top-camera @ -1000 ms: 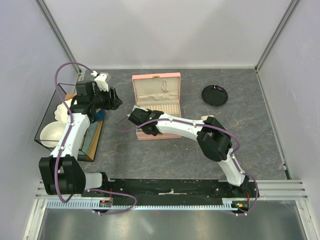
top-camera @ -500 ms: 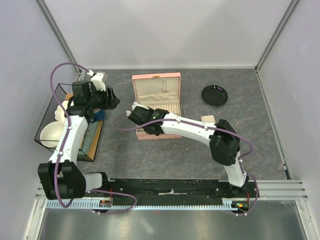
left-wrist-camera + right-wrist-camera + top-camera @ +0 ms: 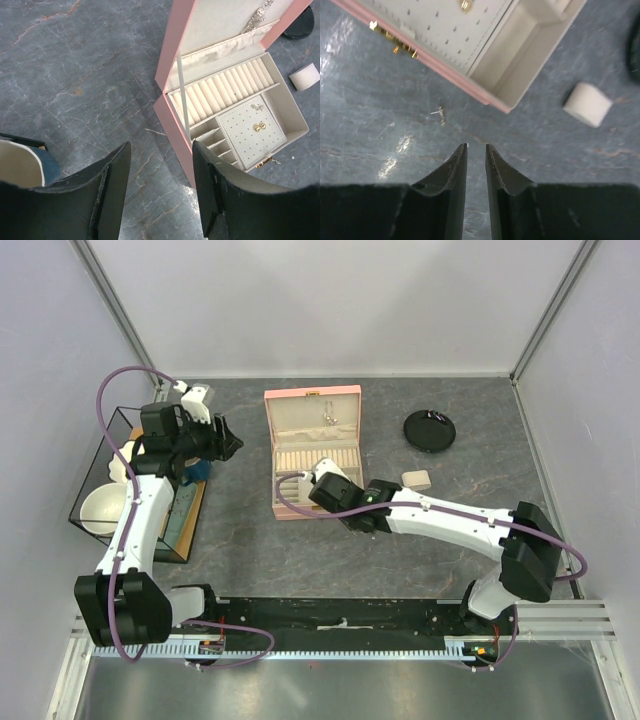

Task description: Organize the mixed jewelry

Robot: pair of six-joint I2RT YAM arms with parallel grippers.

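The pink jewelry box stands open; it also shows in the left wrist view and the right wrist view. Gold earrings and a silvery piece sit on its dotted panel. A chain hangs in the lid. One tiny pale piece lies on the table just before the box front. My right gripper hovers near that front right corner, its jaws only a narrow gap apart and empty; it also shows from above. My left gripper is open and empty left of the box.
A small beige pad lies right of the box, also in the right wrist view. A round black disc sits at the back right. A black wire bin with white bowls stands at the far left.
My right arm has swung to the right, carrying its gripper from the box's left front to its right front. The left arm has barely moved.
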